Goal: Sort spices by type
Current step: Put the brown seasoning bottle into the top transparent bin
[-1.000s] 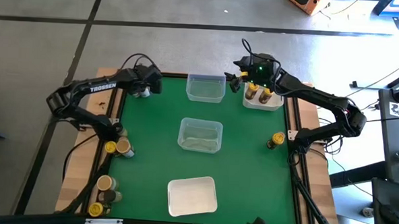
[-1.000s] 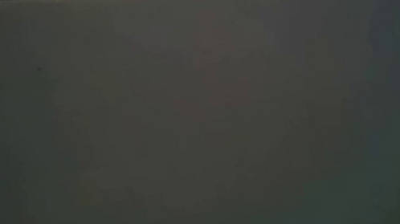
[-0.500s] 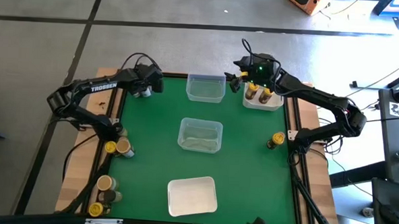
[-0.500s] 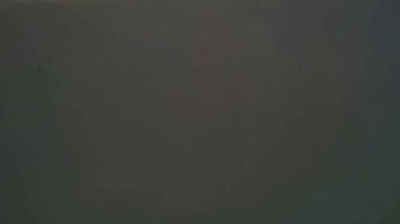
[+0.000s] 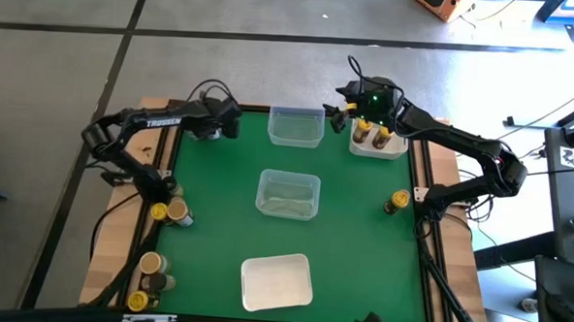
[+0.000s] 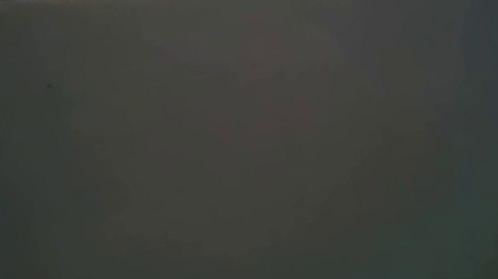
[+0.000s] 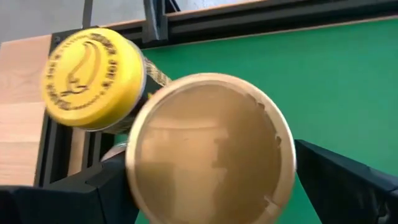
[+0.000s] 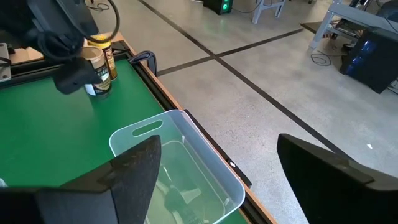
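The spices are scattered around the green desk (image 5: 217,206). A tan-topped jar (image 7: 208,149) sits between the left gripper's (image 5: 211,129) jaws at the far left corner, gripped by its sides, with a yellow-topped jar (image 7: 93,78) just beside it; from the right wrist view both stand upright on the mat near the desk's edge. Two brown jars (image 5: 371,134) stand in a small white tray (image 5: 380,149) at the far right corner. A lone yellow-topped jar (image 5: 398,201) stands near the right edge. On the left edge, a yellow-topped and a tan-topped pair (image 5: 168,210) stand touching, and a further cluster (image 5: 149,276) waits near the front left corner.

Three trays lie down the middle of the desk: a clear one (image 5: 295,125) at the far edge, another clear one (image 5: 287,194) in the centre, and a white one (image 5: 276,281) at the front.

The left arm reaches along the far edge, elbow bent out beyond the desk's left side. The right gripper (image 5: 340,113) hovers between the far clear tray and the small white tray, its jaws spread and holding nothing. The low view is almost wholly blocked by a pale surface.
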`<action>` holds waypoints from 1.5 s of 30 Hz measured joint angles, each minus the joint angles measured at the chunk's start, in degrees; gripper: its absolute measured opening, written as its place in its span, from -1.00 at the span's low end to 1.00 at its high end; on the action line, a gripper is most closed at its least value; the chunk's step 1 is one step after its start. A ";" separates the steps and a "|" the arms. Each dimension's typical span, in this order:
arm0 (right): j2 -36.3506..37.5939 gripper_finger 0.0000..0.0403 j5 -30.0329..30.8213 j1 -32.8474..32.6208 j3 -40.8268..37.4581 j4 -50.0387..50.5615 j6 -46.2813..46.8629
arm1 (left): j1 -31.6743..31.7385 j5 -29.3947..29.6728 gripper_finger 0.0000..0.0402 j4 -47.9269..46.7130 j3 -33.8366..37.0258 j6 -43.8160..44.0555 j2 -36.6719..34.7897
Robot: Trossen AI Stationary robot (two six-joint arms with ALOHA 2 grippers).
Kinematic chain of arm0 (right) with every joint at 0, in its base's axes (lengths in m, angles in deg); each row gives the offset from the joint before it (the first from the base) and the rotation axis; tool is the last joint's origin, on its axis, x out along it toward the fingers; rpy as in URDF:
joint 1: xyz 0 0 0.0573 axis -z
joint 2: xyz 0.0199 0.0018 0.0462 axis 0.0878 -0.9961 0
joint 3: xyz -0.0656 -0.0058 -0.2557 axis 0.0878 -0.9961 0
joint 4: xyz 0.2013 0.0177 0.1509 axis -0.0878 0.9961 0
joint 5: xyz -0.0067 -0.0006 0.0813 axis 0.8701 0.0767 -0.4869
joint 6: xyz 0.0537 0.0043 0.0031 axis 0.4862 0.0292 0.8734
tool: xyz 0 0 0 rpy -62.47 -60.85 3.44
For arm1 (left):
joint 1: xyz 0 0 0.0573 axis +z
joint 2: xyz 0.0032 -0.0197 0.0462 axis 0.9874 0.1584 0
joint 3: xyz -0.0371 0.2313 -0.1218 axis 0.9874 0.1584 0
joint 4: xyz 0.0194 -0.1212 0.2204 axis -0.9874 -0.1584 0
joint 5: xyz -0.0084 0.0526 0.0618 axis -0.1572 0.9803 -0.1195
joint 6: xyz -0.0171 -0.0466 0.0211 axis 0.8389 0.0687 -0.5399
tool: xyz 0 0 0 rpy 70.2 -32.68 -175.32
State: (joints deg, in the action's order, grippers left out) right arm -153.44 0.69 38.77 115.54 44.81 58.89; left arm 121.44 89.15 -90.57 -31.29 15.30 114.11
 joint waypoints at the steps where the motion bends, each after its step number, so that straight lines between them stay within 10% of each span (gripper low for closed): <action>1: 0.00 0.59 0.00 0.00 0.00 0.00 0.00 | 0.00 -0.14 0.81 0.11 0.00 -0.06 0.53; 10: 0.00 0.59 -0.01 0.00 0.00 -0.01 0.00 | -0.19 -0.85 0.37 1.03 -0.02 -3.27 1.93; 32: 0.00 0.59 -0.01 0.00 0.01 0.42 0.00 | -9.28 -1.09 0.38 1.80 -12.30 -14.24 1.95; 45: 0.00 0.59 0.00 0.00 0.01 0.39 0.11 | -11.80 -8.94 0.41 23.82 -14.38 -25.58 2.57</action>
State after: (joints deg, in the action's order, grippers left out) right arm -153.44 0.70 38.77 115.56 45.21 59.00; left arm 109.64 80.21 -66.76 -45.67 -10.28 116.67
